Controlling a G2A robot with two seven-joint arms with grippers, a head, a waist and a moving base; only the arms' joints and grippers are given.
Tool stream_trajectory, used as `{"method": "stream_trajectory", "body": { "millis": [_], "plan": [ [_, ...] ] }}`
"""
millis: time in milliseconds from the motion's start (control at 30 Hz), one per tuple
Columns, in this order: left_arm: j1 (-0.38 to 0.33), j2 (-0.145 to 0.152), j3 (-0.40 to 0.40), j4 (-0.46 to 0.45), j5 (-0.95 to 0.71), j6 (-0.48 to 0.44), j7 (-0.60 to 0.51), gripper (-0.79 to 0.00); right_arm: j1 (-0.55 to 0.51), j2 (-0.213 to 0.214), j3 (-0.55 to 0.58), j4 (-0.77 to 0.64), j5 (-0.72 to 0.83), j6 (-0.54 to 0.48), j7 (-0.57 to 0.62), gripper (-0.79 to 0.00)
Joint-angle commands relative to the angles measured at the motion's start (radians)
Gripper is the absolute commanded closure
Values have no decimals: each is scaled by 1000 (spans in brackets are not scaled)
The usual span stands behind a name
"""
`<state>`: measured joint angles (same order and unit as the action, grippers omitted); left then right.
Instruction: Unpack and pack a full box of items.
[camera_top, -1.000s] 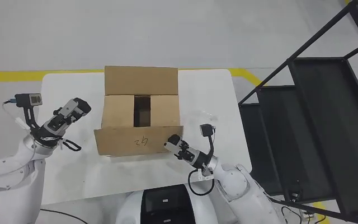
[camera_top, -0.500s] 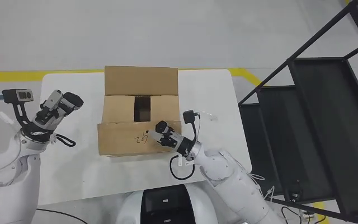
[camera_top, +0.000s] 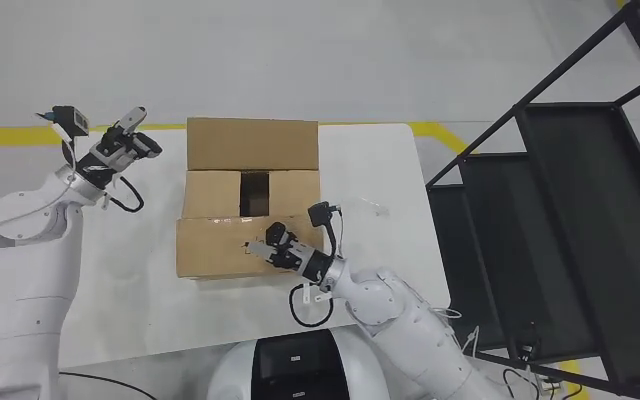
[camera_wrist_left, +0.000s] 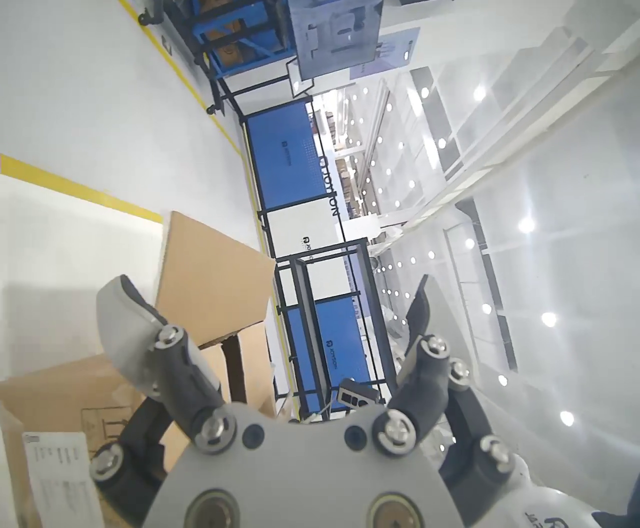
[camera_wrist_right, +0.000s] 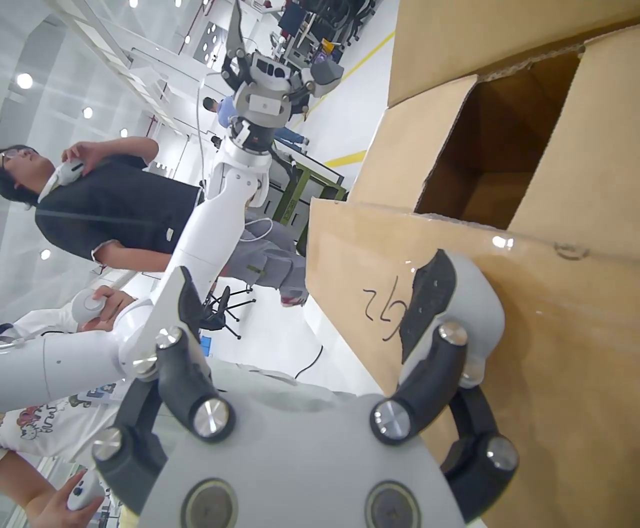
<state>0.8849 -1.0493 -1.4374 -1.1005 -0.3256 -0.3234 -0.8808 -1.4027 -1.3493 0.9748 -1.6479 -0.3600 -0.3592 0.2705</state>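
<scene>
On the table (camera_top: 370, 180) the cardboard box (camera_top: 252, 190) stands partly open. The right gripper (camera_top: 262, 247), spread, lays one finger (camera_wrist_right: 430, 295) on its near flap (camera_top: 215, 252), likely to swing it, while the left gripper (camera_top: 137, 120), spread and empty, hangs clear.

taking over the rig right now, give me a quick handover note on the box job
The box sits on the table; side flaps are folded in with a gap between, far flap open.
Right pincer: open, empty, one finger against the near flap.
Left pincer: open, empty, up high off the box's far left corner.
Done: unclear; contents hidden in the gap.
Left: unpack and repack.
</scene>
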Motion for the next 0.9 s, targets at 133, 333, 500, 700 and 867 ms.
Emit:
{"method": "stream_trajectory", "body": {
  "millis": [133,333,500,700,867],
  "plan": [
    [-73,-4,41,92,33,-54,-63,-785,4,-3,-12,7,2,-1,-17,-785],
    [-73,-4,41,92,33,-54,-63,-785,21,-6,-21,17,1,6,-24,-785],
    [-59,-4,52,81,90,-45,-5,-785,30,-7,-37,23,-13,7,-8,-785],
    [-111,-24,127,155,127,-126,27,-785,33,-8,-47,23,-15,7,1,-785],
    [-181,-49,196,263,108,-169,-7,-785,29,-6,-43,13,-18,11,9,-785]
  ]
}}
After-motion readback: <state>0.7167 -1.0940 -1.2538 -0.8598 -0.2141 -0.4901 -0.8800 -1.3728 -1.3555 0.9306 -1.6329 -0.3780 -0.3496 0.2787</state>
